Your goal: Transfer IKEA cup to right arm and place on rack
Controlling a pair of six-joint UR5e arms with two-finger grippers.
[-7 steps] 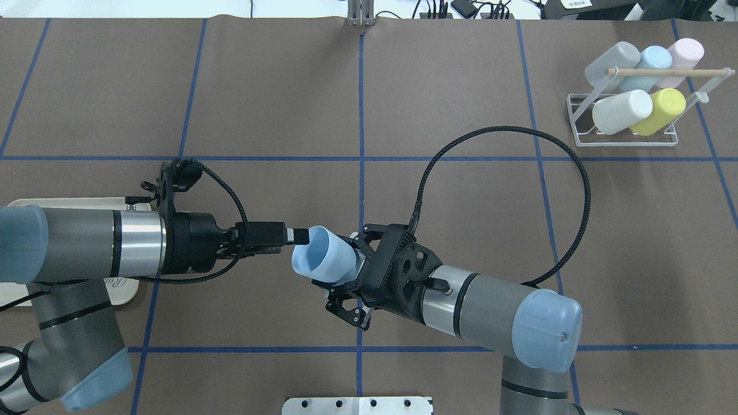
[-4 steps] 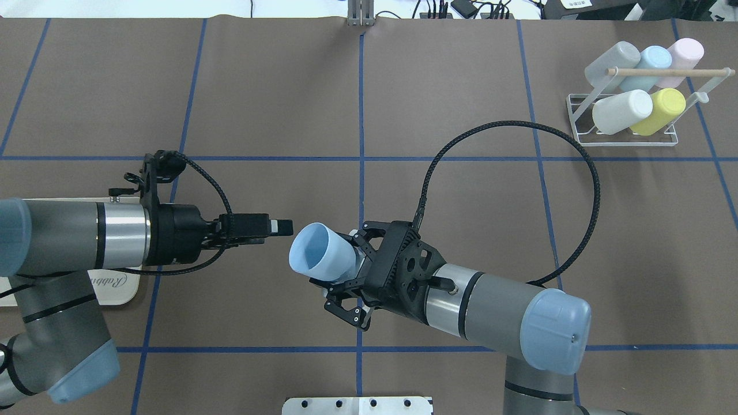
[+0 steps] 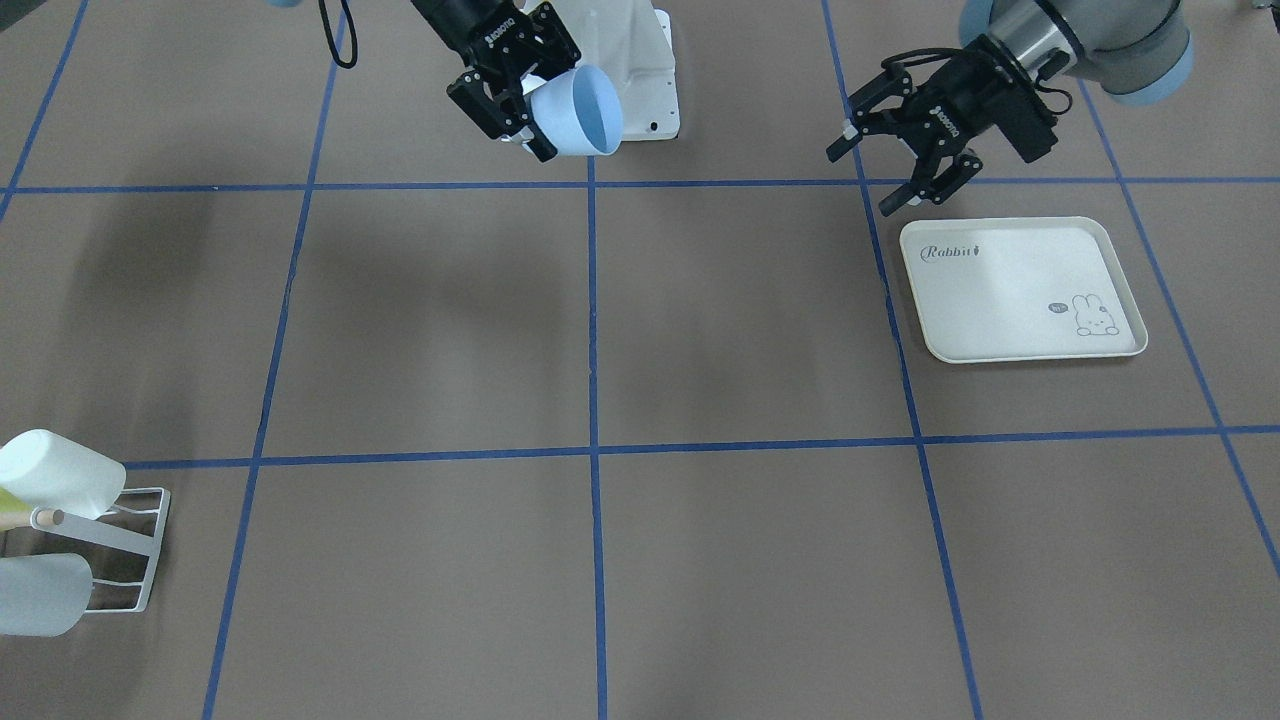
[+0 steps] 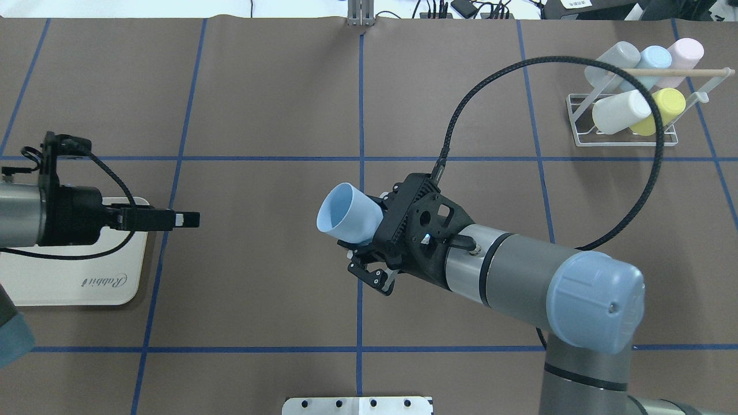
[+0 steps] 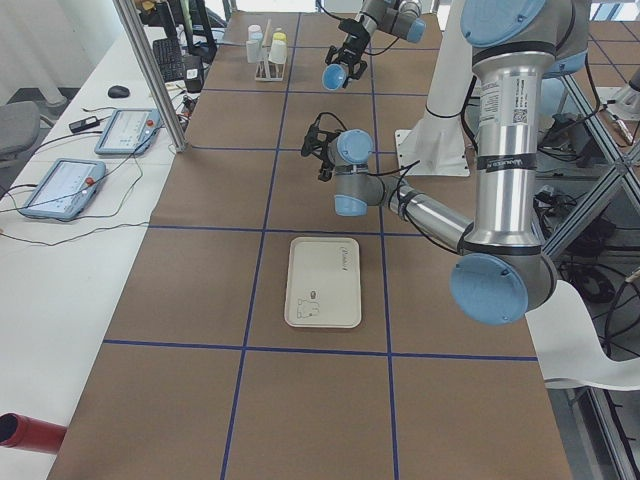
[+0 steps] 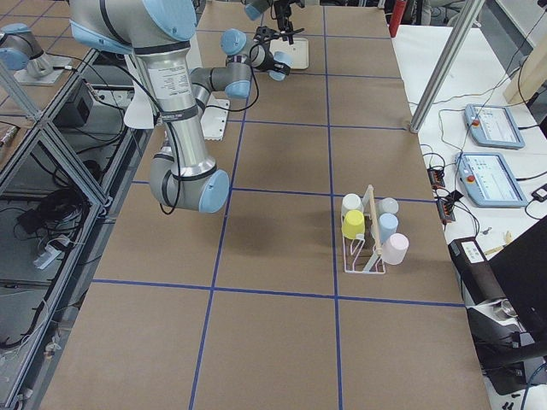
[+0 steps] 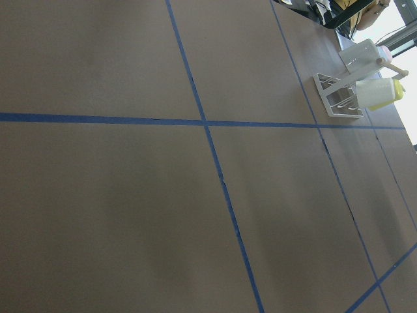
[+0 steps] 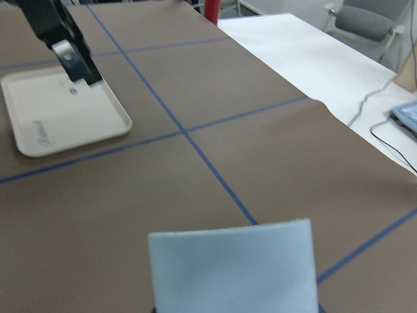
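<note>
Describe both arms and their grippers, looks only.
Silver-grey tubes, light-blue joint caps on both. The right arm has a black two-finger right gripper and a thick black ribbed cable. The left arm has a like left gripper, a black wrist box and a thin cable. White lettering marks both grippers.
</note>
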